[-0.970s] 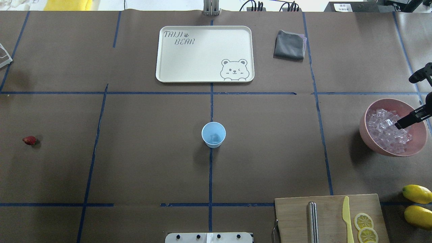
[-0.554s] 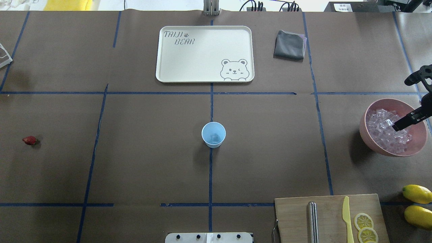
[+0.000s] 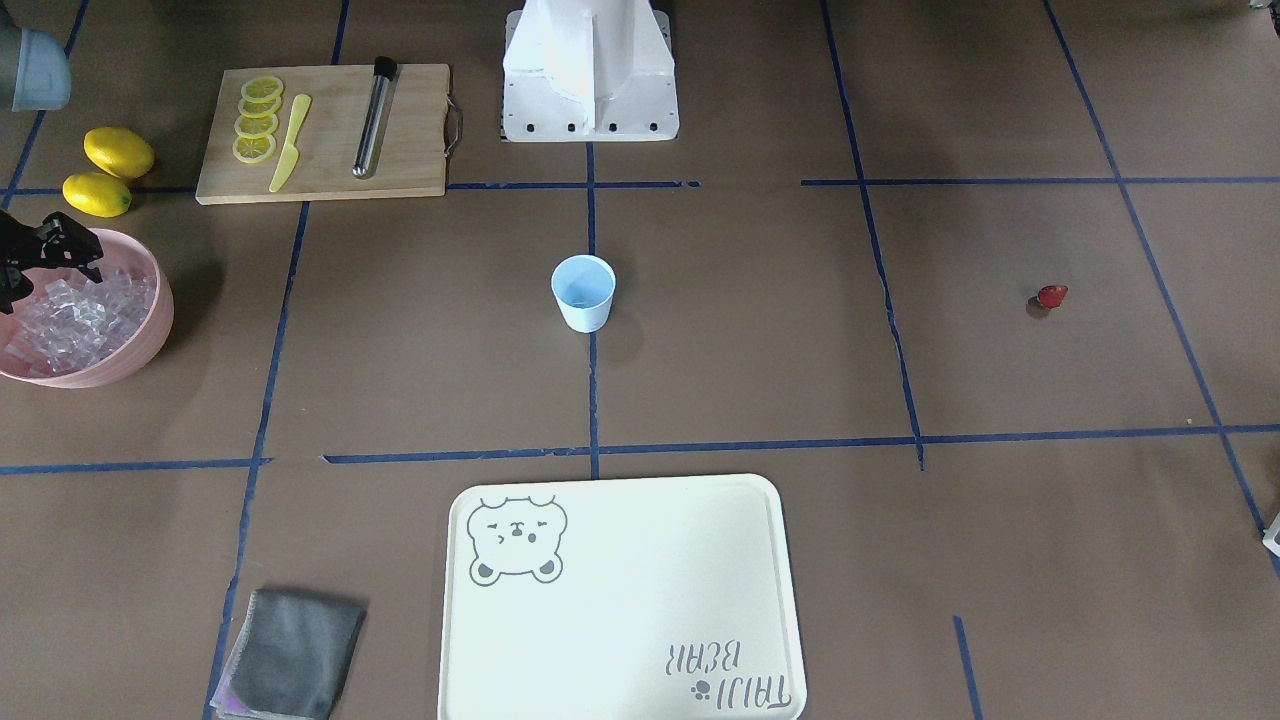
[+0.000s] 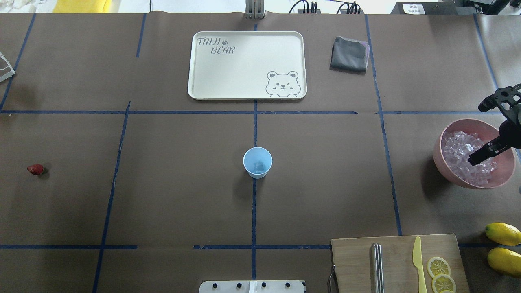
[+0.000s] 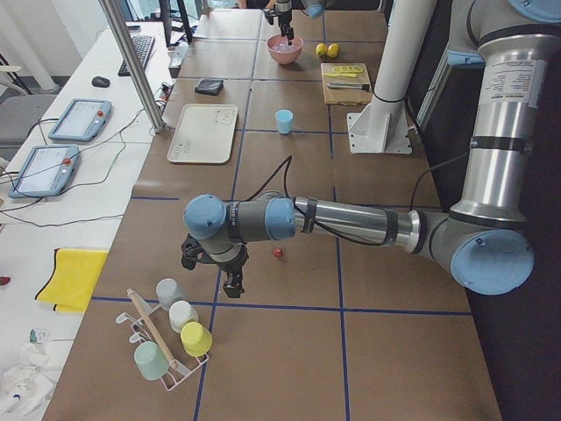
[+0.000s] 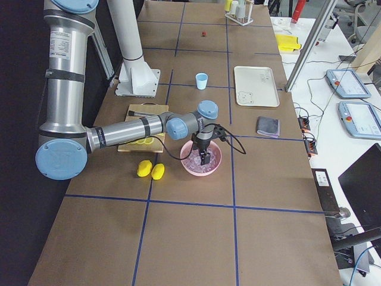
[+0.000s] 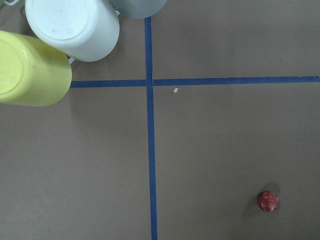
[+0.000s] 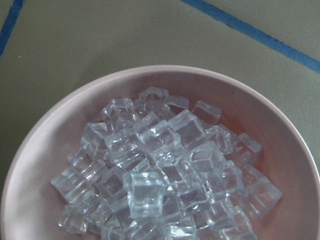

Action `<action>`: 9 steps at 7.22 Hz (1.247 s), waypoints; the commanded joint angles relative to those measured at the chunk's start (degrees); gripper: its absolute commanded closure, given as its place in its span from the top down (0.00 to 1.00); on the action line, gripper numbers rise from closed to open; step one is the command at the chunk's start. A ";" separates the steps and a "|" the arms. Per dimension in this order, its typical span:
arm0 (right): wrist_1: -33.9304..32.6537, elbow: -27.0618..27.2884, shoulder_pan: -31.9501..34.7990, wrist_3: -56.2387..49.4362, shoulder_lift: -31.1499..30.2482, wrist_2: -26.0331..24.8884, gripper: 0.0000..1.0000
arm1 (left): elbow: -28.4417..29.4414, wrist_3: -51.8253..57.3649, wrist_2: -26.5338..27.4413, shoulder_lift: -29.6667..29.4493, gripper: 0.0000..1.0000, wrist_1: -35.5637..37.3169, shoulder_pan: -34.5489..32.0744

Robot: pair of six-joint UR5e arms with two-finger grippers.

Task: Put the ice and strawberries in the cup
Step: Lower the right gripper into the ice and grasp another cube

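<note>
The pale blue cup stands upright at the table's middle, with a faint glassy shape at its bottom. Ice fills the pink bowl at the right. My right gripper hangs open over the bowl, one finger above the cubes and the other beyond the far rim. The strawberry lies alone at the far left. My left gripper hovers near it, seen only in the exterior left view, and is open.
A cream tray and a folded grey cloth lie at the back. A cutting board with a yellow knife, lemon slices and a metal rod sits front right beside two lemons. A rack of upturned cups stands by the left arm.
My right gripper has moved down over the pink bowl, still open. The cup and the strawberry have not moved.
</note>
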 commanded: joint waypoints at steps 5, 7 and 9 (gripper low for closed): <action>-0.25 -0.33 -0.25 -0.19 -0.52 -0.30 0.83 | 0.00 0.00 0.00 0.05 1.00 -0.02 0.00; -0.26 -0.33 -0.25 -0.28 -0.52 -0.30 0.74 | 0.00 0.00 0.00 -0.04 1.00 0.07 0.00; -0.43 -0.42 -0.60 -0.37 -0.26 -0.39 0.69 | 0.00 0.00 0.00 -0.04 1.00 -0.02 0.00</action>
